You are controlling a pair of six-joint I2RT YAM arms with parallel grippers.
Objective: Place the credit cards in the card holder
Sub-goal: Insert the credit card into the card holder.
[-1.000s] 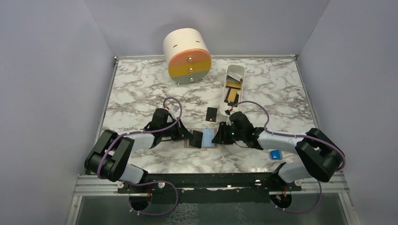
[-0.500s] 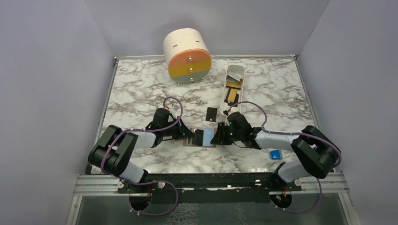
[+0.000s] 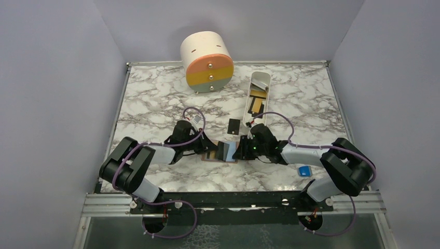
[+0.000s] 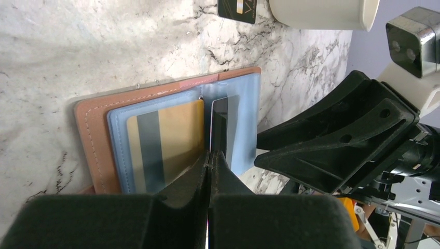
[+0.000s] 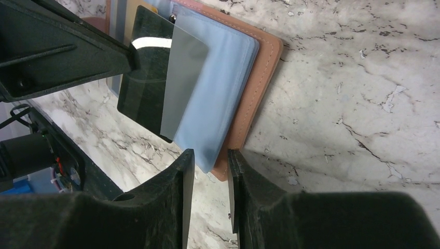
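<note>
The card holder [image 3: 230, 157] lies open on the marble, tan leather outside [image 4: 91, 145], light-blue sleeves inside [image 5: 218, 98]. A tan card [image 4: 166, 140] sits in its left sleeve. My left gripper [image 3: 214, 152] is shut on a black credit card [image 4: 219, 122], seen edge-on, whose far end lies under the right sleeve's translucent flap [image 5: 187, 78]; its dark body shows in the right wrist view [image 5: 142, 88]. My right gripper [image 3: 240, 150] is slightly open, its fingertips [image 5: 184, 176] astride the holder's near right corner [image 5: 228, 166]. Another black card [image 3: 234, 126] lies flat behind the holder.
A long white tray [image 3: 258, 96] with several cards lies at the back right. A cream cylinder with orange, yellow and grey drawers [image 3: 206, 61] stands at the back. A small blue block [image 3: 304, 170] lies by the right arm.
My left gripper moved right with the black card, which has slid from above the holder's middle into the right sleeve. The right gripper stayed at the holder's right edge.
</note>
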